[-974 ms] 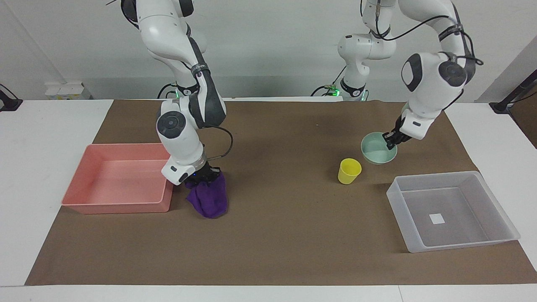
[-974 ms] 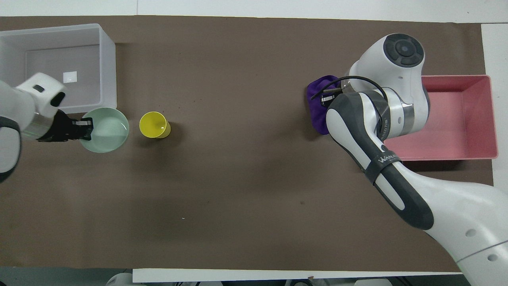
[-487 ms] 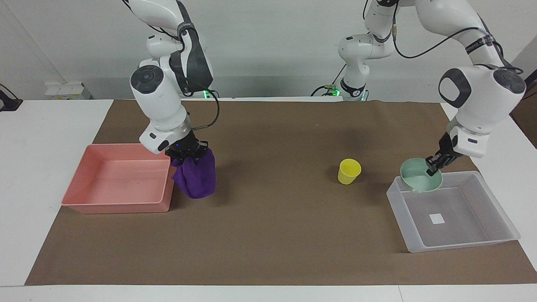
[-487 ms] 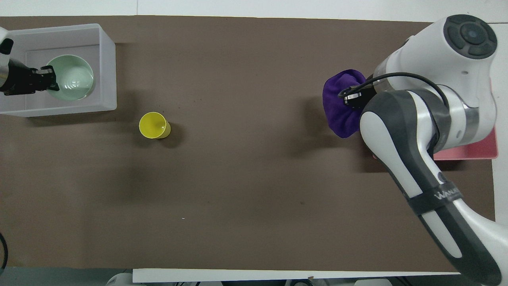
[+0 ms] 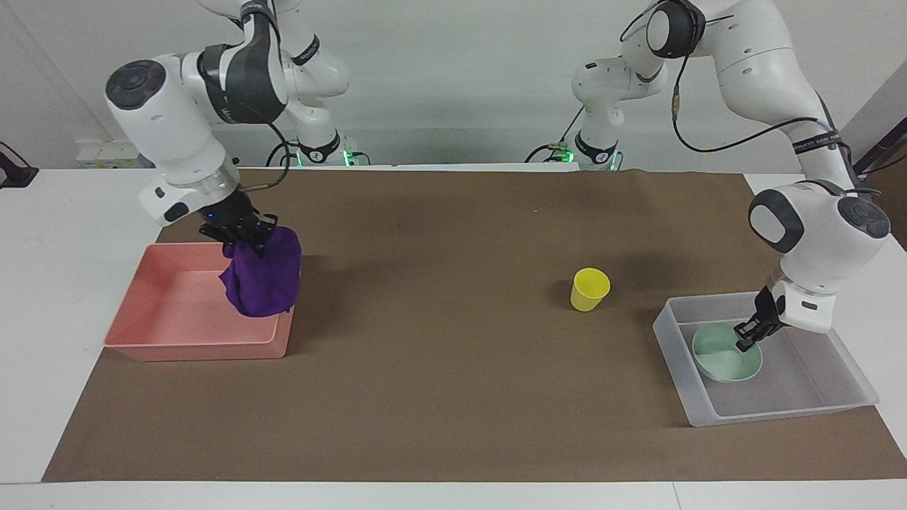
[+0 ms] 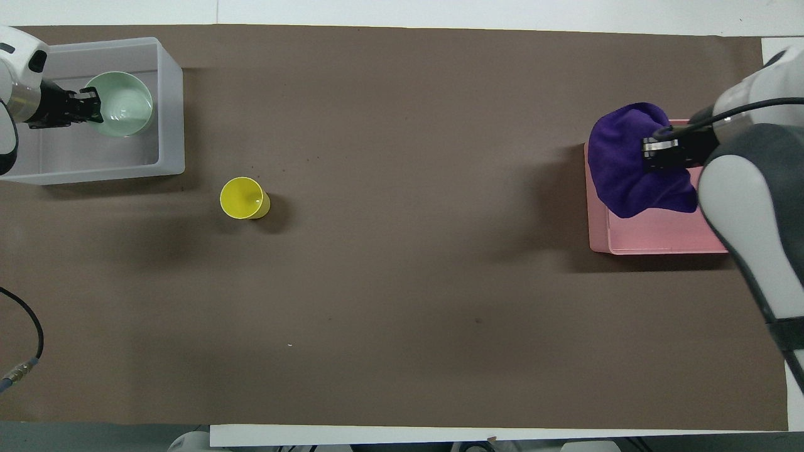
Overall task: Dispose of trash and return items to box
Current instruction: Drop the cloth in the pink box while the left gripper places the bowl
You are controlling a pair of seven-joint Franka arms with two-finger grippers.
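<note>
The count comes to two arms, two containers, one rag, one cup and one bowl, all on a tabletop point(image 5: 453, 439) covered with brown paper point(image 5: 460, 368). At the right arm's end, one pink tray point(image 5: 186, 306) sits on the paper, and the right tool point(image 5: 241, 232) hangs over its edge, clamped on the single purple rag point(image 5: 261, 278), which droops in folds above the tray. Near the left arm's end of the paper, one yellow cup point(image 5: 589, 288) stands upright and alone. At the left arm's end, one translucent box point(image 5: 769, 411) holds the one mint-green bowl point(image 5: 725, 358), and the left tool point(image 5: 750, 337) is closed on the bowl's rim inside the box. No writing is readable anywhere.
</note>
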